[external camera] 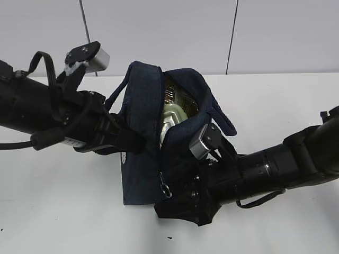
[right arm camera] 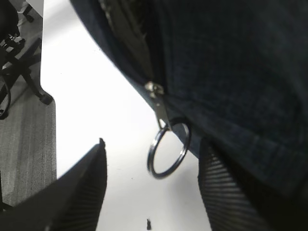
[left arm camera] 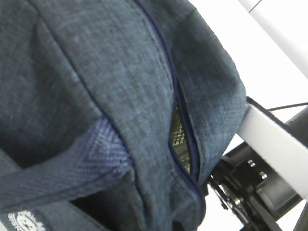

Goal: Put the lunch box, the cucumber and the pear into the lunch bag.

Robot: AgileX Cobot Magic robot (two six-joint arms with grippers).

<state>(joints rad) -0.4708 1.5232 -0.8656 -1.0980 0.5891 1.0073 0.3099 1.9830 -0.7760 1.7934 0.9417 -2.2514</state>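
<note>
The dark navy lunch bag stands mid-table with its top zipper open. The pale green lunch box shows inside the opening. The cucumber and the pear are hidden. My left gripper is pressed into the bag's left side by a handle and looks shut on the fabric. The bag fills the left wrist view and hides the jaws. My right gripper is at the bag's front lower corner. In the right wrist view it is open, and the silver ring pull hangs between its fingers, touching neither.
The white table runs back to white wall panels. In the right wrist view the table edge is at the left, with a chair base on the floor beyond. A small dark speck lies on the table.
</note>
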